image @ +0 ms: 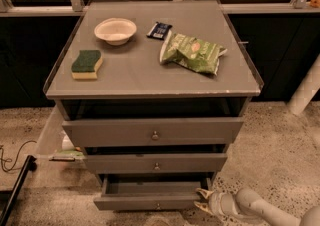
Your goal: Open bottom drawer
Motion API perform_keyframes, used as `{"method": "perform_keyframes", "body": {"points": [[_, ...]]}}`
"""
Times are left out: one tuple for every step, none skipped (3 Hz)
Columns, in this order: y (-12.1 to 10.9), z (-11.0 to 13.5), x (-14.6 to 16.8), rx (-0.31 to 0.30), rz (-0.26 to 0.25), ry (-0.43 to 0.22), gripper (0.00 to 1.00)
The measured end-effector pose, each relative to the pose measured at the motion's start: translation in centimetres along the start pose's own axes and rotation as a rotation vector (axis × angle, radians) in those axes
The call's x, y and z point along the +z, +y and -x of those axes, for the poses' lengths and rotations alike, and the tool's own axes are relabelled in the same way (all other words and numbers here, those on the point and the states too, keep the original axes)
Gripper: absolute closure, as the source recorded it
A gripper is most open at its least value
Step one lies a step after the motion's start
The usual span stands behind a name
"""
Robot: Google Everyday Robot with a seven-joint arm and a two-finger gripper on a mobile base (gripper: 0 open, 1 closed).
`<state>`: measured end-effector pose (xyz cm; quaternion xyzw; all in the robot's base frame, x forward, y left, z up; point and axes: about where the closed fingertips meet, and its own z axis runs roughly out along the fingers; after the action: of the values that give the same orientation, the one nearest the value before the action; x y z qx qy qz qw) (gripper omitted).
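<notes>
On the cabinet top (150, 67) — white bowl (115, 31), sponge (86, 64), green snack bag (192, 52) and, perhaps, a dark bar (159, 30).

Bottom drawer (148, 202): lowest of three in the grey cabinet, slimmest front panel, flat grey. Small round metal knob at centre of the front, low on the panel. Drawer stands partly pulled out, its front set forward of the two fronts above. A shallow grey interior shows as a strip behind the top edge of the panel; side walls visible at left and right ends. Front sits level, roughly parallel to the cabinet face, just above the speckled floor. Gripper (200, 199) low at the right end of the drawer front, close against that corner
</notes>
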<state>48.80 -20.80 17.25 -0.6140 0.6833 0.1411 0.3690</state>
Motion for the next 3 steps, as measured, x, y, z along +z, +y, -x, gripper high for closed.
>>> {"method": "perform_keyframes", "body": {"points": [[0.68, 0.08, -0.72, 0.002, 0.004, -0.005, 1.00], [0.64, 0.10, -0.84, 0.002, 0.004, -0.005, 1.00], [0.64, 0.10, -0.83, 0.002, 0.004, -0.005, 0.81]]}}
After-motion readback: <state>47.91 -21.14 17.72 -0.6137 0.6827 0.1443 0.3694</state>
